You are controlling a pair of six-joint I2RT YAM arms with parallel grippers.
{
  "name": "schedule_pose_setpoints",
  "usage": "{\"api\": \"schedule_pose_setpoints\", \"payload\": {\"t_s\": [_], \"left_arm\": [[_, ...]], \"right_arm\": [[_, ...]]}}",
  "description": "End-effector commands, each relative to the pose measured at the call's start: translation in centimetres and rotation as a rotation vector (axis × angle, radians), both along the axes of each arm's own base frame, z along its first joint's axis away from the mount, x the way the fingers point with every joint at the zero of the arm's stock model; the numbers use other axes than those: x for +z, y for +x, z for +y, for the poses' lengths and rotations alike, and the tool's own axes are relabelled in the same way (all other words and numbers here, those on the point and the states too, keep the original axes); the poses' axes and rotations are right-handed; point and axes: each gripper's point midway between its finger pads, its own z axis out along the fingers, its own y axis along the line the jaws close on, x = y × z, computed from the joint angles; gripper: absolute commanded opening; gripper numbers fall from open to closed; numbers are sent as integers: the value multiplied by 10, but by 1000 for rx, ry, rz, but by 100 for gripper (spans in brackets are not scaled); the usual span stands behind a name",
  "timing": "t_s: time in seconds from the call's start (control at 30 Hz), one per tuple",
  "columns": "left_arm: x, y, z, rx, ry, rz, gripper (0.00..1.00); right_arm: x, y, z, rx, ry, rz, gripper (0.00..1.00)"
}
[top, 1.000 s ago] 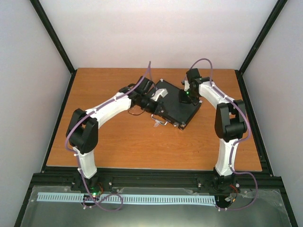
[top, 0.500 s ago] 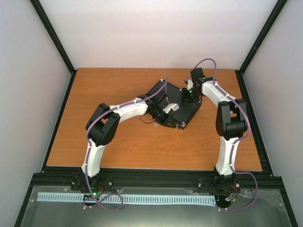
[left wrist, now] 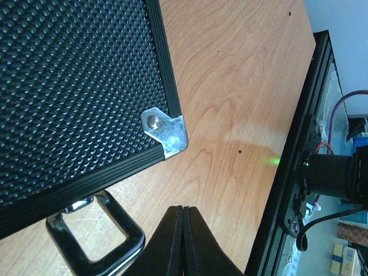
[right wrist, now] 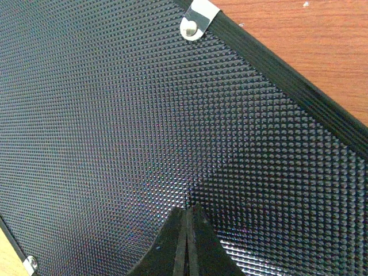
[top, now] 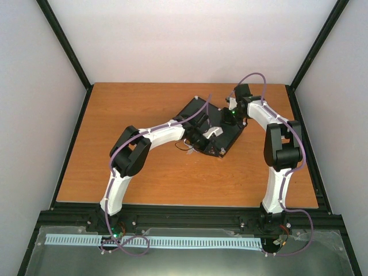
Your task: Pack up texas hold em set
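Upper centre of the overhead frame, the case (top: 229, 138) lies shut on the desk (top: 144, 167). Right end effector (right wrist: 188, 230), closed, points at its lid; left end effector (left wrist: 183, 230), closed, hovers by the handle (left wrist: 95, 238). I fear pushing skids the case.

A robot lab test cell: wooden worktop (top: 172, 184) walled by white panels (top: 190, 40) in a black frame (top: 69, 52), 2 arms (top: 280, 149) bolted to its rail (top: 190, 221).

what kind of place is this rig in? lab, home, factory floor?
Most likely a lab test cell: a wooden tabletop boxed in by plain white walls and black frame posts, with the left arm and right arm bolted side by side at its near edge.
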Motion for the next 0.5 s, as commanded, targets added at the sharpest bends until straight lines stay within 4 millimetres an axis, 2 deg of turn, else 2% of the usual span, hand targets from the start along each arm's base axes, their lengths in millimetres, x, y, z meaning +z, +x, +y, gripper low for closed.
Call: {"api": "schedule_pose_setpoints", "payload": {"t_s": [0.0, 0.17, 0.27, 0.37, 0.47], "left_arm": [[-12, -3, -1, -14, 23, -2, 1], [-55, -15, 12, -11, 88, 69, 1], [-72, -20, 20, -2, 122, 92, 1], [-72, -20, 28, 11, 137, 85, 1], [-51, -18, 34, 16, 121, 37, 1]], "right_arm": [[-51, -19, -25, -40, -108, 131, 3], [-52, -19, -25, -38, -110, 133, 3], [-53, -21, -26, -39, -110, 138, 3], [-54, -21, -25, -38, -106, 140, 3], [-55, -21, -24, -37, -104, 144, 3]]}}
